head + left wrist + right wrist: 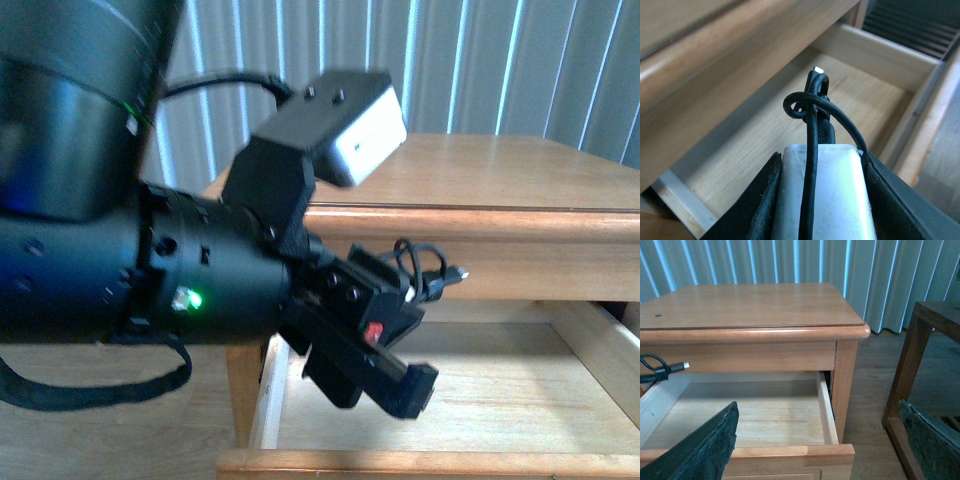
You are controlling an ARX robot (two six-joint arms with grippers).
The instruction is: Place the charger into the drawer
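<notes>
Against pale vertical blinds (pixel 790 260), the charger (pixel 826 200), black cable looped, sits clamped in the left gripper (pixel 822 161) above the left part of the open drawer (pixel 825 407) of a wooden cabinet (pixel 750 305), while the right gripper (pixel 817 409) hangs spread wide, holding nothing.

1. The charger (pixel 840 200) has a white block and a black cable.
2. The drawer (pixel 765 412) is pale, grained wood inside, with a honey-coloured front.
3. The tabletop (pixel 750 305) is honey-brown.
4. The left claw (pixel 405 335) is black with a small red mark (pixel 375 333); a green light (pixel 196 298) glows behind it.
5. The curtain (pixel 790 260) shows blue-grey vertical stripes.
</notes>
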